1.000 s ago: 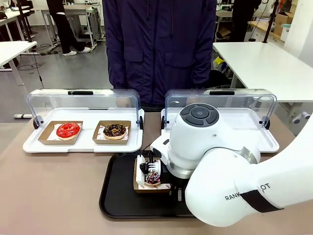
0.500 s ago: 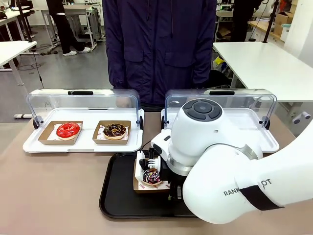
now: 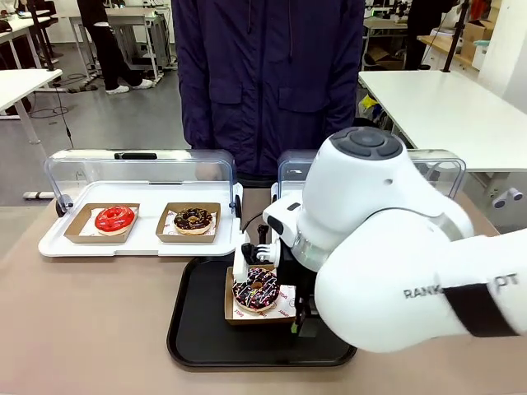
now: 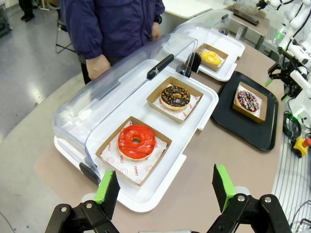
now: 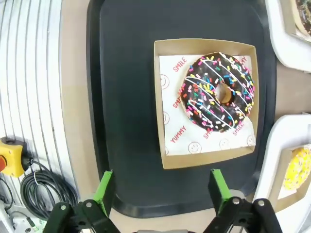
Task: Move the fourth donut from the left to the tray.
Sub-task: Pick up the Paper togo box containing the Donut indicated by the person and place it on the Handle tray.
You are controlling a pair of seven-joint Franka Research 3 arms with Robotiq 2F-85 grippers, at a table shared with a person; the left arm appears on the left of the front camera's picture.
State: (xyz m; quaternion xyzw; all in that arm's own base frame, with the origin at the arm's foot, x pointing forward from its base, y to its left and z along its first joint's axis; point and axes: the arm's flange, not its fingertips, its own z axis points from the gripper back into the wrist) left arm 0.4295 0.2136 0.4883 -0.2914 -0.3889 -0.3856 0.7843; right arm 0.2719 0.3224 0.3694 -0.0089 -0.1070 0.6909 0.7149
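right arm (image 3: 387, 247): huge in the front view, takes up the lower right of the frame, bent over with its wrist pointing down at the middle
black tray (image 3: 198, 329): bottom centre of the front view, flat on the table, just in front of the two white lidded trays
left white tray (image 4: 194, 116): centre of the left wrist view, clear lid tipped open, holds a red-glazed donut (image 4: 136, 141) and a chocolate one with pale sprinkles (image 4: 175, 97)
fourth donut (image 5: 217, 91): upper right of the right wrist view, sitting in its small cardboard tray (image 5: 163, 107) on the black tray, nothing touching it
right gripper (image 5: 163, 189): bottom edge of the right wrist view, green pads spread wide, empty, hanging above the black tray
left gripper (image 4: 165, 187): bottom of the left wrist view, pads wide apart too, holding nothing, up above the table edge near the red donut
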